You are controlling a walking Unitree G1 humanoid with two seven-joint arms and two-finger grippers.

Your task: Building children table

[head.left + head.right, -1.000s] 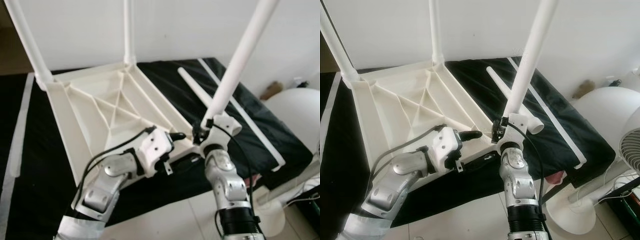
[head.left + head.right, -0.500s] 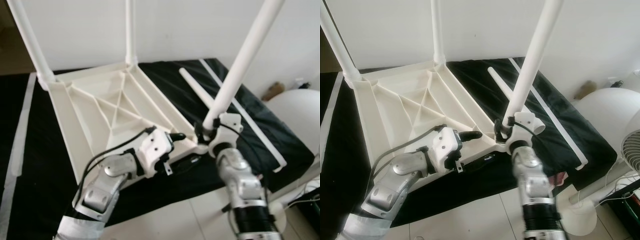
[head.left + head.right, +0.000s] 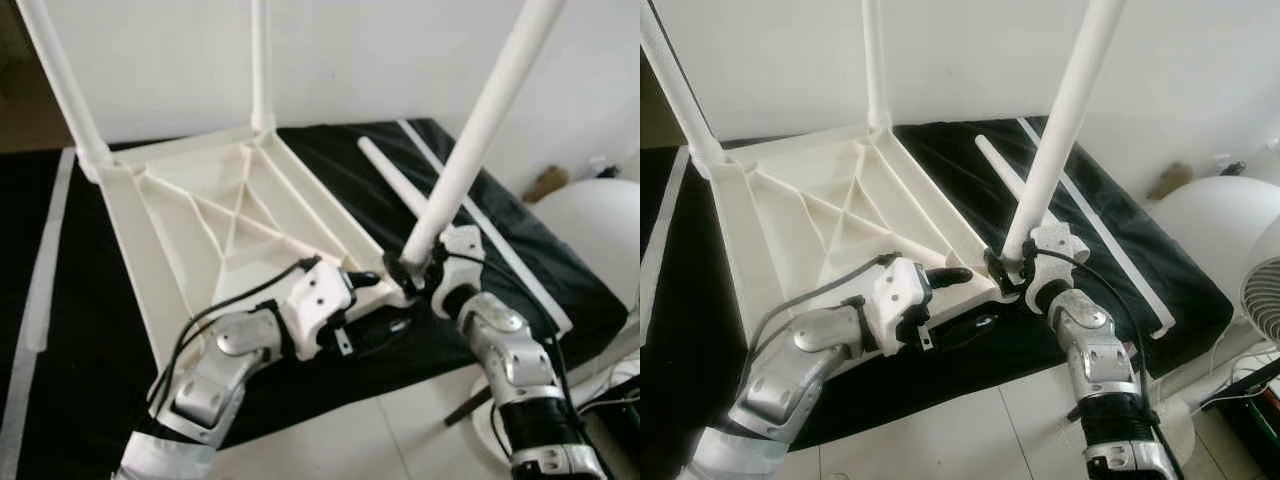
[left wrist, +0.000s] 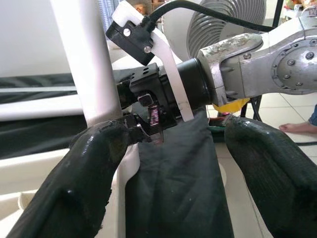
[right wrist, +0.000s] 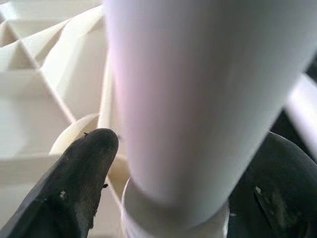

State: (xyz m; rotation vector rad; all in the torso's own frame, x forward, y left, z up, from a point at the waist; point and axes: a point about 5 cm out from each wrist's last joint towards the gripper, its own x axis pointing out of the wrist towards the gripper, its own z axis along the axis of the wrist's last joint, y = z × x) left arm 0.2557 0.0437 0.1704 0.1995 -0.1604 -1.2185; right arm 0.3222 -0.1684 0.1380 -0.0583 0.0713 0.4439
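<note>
As the tabletop (image 3: 200, 215) lies upside down on the black cloth (image 3: 520, 260), with its ribs up, we can reach its corner sockets from above. Two legs already stand in the far corners: one far-left leg (image 3: 62, 85) and one far-right leg (image 3: 261, 62). Our left gripper (image 3: 362, 283) rests at the near right corner of the tabletop, its fingers (image 4: 89, 163) spread apart and holding nothing; we judge it steadies that corner. Just beside it, our right gripper (image 3: 408, 275) has its fingers (image 5: 81, 173) open around the base of the third leg (image 3: 480, 125), which tilts over the corner socket, probably so it can be pressed or turned in. A spare leg (image 3: 400, 185) lies on the cloth behind, for the last corner.
</note>
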